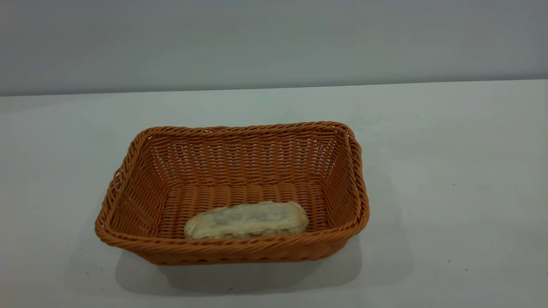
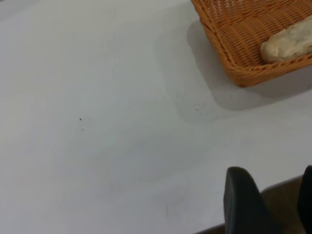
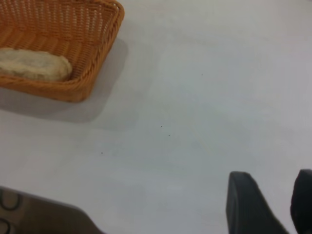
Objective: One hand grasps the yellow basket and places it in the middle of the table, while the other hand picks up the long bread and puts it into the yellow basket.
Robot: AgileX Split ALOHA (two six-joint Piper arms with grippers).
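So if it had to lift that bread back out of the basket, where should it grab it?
Across the middle of the bread, coming straight down from above. It lies flat and lengthwise along the basket's near wall, so a side approach looks blocked; fingers could probably straddle its narrow width.

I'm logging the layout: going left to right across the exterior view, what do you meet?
Bare table → left rim of the yellow basket → the long bread, lying in the basket pale side up → basket's right rim → bare table.
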